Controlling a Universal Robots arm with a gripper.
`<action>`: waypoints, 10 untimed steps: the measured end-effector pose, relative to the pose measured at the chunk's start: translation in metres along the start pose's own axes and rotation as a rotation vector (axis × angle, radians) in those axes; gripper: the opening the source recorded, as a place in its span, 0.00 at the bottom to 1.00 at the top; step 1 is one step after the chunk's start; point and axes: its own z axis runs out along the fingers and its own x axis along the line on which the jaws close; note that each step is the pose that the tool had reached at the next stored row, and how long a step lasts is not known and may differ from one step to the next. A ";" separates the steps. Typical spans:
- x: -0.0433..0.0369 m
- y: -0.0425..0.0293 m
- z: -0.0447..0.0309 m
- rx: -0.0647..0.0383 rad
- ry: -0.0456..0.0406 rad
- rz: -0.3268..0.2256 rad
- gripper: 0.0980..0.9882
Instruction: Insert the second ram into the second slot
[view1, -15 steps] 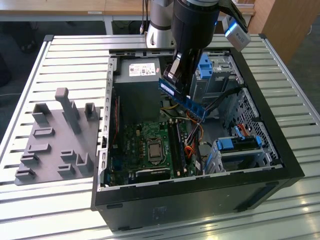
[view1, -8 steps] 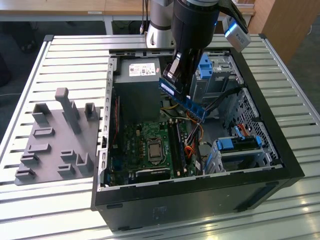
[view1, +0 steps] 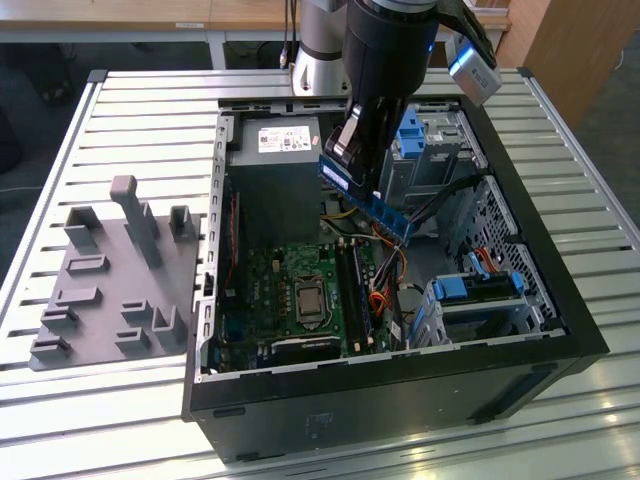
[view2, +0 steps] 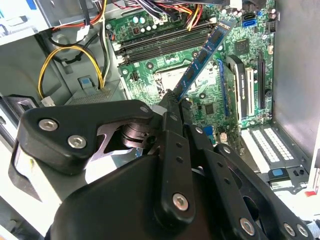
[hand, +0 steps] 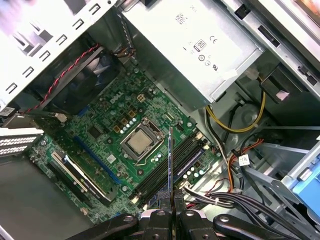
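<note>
Worktop: a slatted metal worktop (view1: 150, 110) carries an open computer case (view1: 400, 390) lying on its side, with a grey holder block (view1: 110, 290) beside it on the exterior view's left.
Room: wooden furniture stands beyond the worktop's far edge.
Inside the case: a green motherboard (view1: 290, 270) lies flat on the case's bottom, with a grey power supply (view1: 275, 150) at the far end and dark memory slots (view1: 355, 295) beside the processor socket.
Arm: it reaches down from the far side, over the case's opening.
Tool: the tool (view1: 350, 160) is clamped around the middle of the second ram (view1: 385, 210).
Second ram: the blue stick is held in the air above the board, tilted, sloping down toward the exterior view's right and clear of the slots.
Wrist views: the second wrist view shows the ram (view2: 205, 52) slanting out from the tool (view2: 172, 100).
Hard to tell: the first wrist view shows the ram edge-on (hand: 170, 165), a thin line over the slots (hand: 192, 157); whether any slot holds a stick is unclear.
Hidden: the arm covers part of the case's far end.
</note>
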 end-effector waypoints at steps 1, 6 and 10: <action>0.0000 0.0000 0.0000 0.000 -0.0001 0.003 0.04; 0.0000 0.0000 0.0000 0.000 -0.0006 0.017 0.04; 0.0000 0.0000 0.0000 0.000 -0.0010 0.028 0.04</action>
